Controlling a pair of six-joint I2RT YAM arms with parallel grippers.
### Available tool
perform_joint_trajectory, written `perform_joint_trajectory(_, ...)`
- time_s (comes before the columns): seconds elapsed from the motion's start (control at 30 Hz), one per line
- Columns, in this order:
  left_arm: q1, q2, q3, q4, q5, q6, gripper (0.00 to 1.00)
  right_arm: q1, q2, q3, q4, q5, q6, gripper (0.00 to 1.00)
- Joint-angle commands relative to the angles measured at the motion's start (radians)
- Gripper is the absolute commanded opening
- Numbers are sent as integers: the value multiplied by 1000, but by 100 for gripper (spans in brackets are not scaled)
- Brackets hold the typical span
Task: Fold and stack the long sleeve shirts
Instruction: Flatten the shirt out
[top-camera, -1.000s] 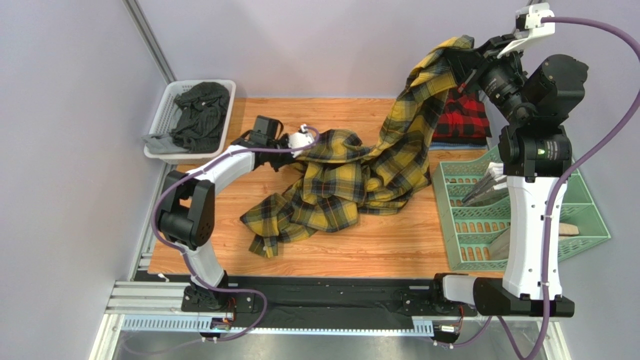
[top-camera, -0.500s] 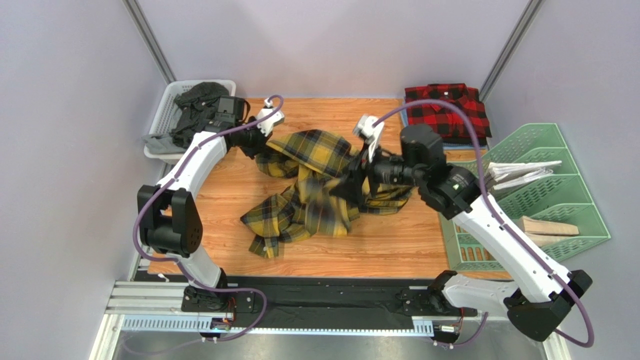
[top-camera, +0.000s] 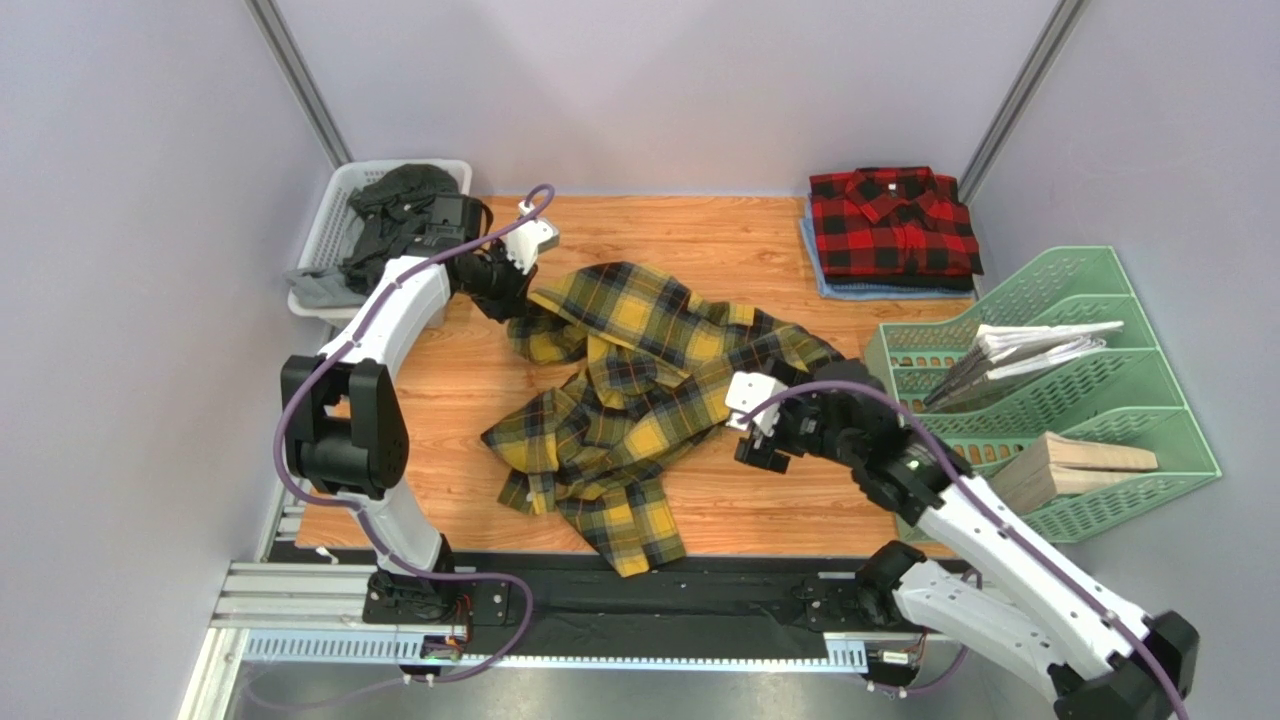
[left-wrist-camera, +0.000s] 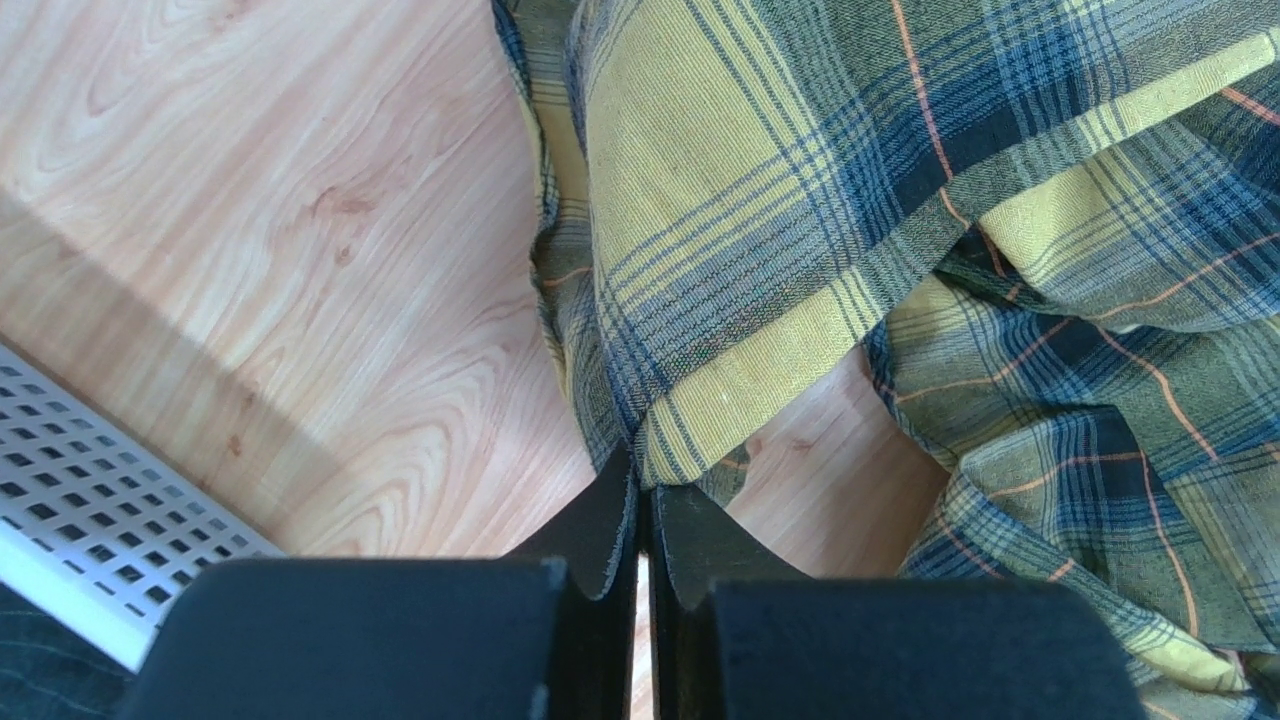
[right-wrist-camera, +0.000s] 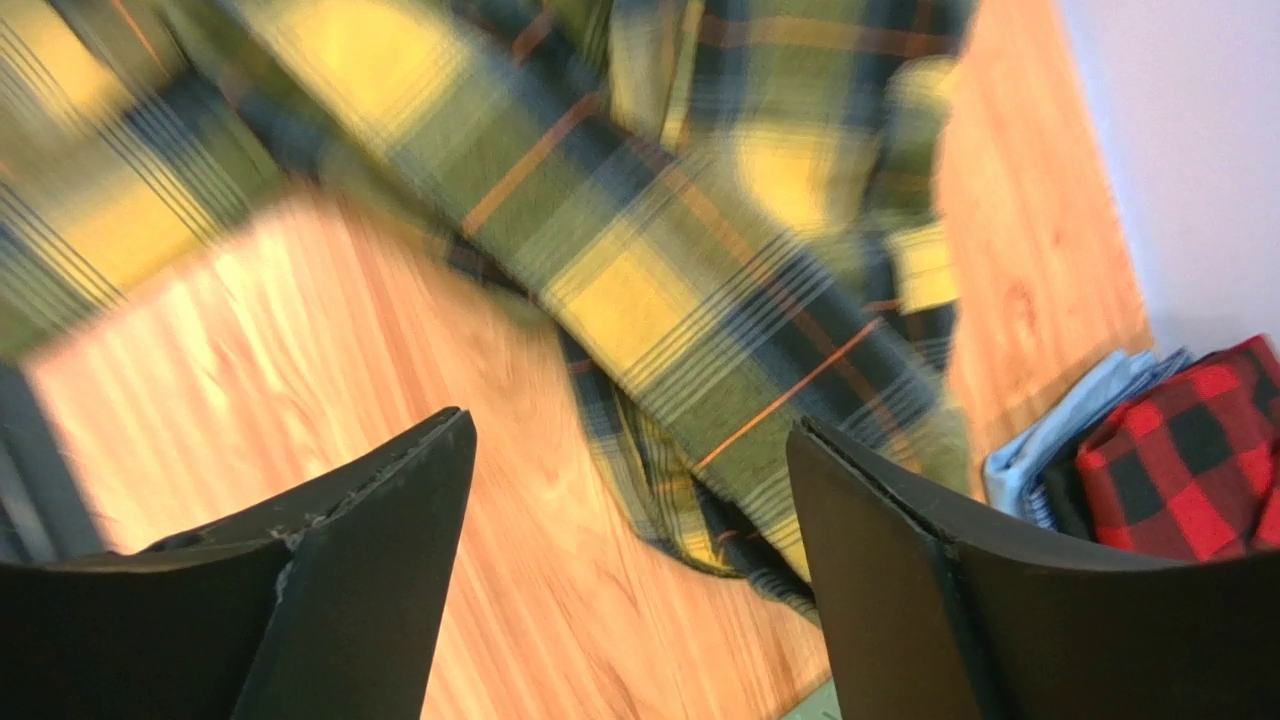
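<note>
The yellow long sleeve shirt (top-camera: 646, 393) lies rumpled and spread across the middle of the wooden table. My left gripper (top-camera: 514, 305) is shut on its back-left edge; the left wrist view shows the closed gripper (left-wrist-camera: 646, 483) pinching a fold of the yellow shirt (left-wrist-camera: 842, 195) well above the wood. My right gripper (top-camera: 756, 438) hovers open beside the shirt's right side. In the right wrist view nothing lies between the fingers of that gripper (right-wrist-camera: 631, 443), and the yellow shirt (right-wrist-camera: 646, 285) is beyond them. The red long sleeve shirt (top-camera: 894, 222) sits folded at the back right corner.
A white basket (top-camera: 334, 225) of dark clothes stands at the back left, close to my left wrist. A green file rack (top-camera: 1104, 293) with papers and a wooden block (top-camera: 1074, 462) lines the right edge. A light blue cloth (right-wrist-camera: 1059, 438) lies under the red shirt (right-wrist-camera: 1187, 465).
My right gripper opened, let go of the yellow shirt it held high at the back right, and swung down to the table's middle right. The shirt dropped flat. My left gripper drew its edge back-left.
</note>
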Motion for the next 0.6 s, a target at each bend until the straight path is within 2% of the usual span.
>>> perform_joint_trajectory(0.0,1,17,29,-9,29,-25,0,45,68,-139,394,101,-192,85)
perform_joint_trajectory(0.13,1,14,12,-10,23,-31,0,115,169,-202,549,125,-185,85)
perform_joint_trajectory(0.23,5,1,-9,-9,20,-26,0,169,220,-262,660,139,-230,81)
perform_joint_trajectory(0.27,8,0,-17,-7,22,-25,0,175,235,-295,686,144,-263,77)
perform_joint_trajectory(0.4,18,-8,-32,-4,34,-34,0,179,312,-337,799,194,-343,73)
perform_joint_trajectory(0.57,26,-11,-55,7,34,-28,0,179,367,-346,856,194,-380,72)
